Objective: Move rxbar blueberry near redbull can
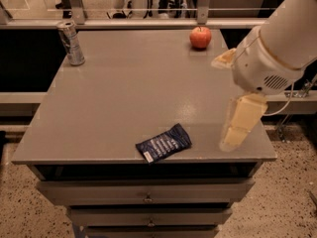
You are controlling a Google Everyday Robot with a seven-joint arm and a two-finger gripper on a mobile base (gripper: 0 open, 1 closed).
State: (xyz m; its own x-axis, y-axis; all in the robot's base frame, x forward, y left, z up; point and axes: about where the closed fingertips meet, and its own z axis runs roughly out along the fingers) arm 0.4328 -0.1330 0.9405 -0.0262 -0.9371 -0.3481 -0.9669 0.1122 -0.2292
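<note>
The flat navy foil rxbar blueberry (164, 143) lies at the front edge of the grey surface (129, 93), far from the slim silver-blue redbull can (71, 42). The cream pincer (241, 125) hangs to its right, wide open; it should descend squarely across the wrapper's width.

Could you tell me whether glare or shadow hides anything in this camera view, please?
Camera view: soft sheen on the right half of the table, hiding nothing; the can glints on top; the bar and apple are evenly lit; the pale gripper hangs over the right front corner; the drawers below are dimmer.
</note>
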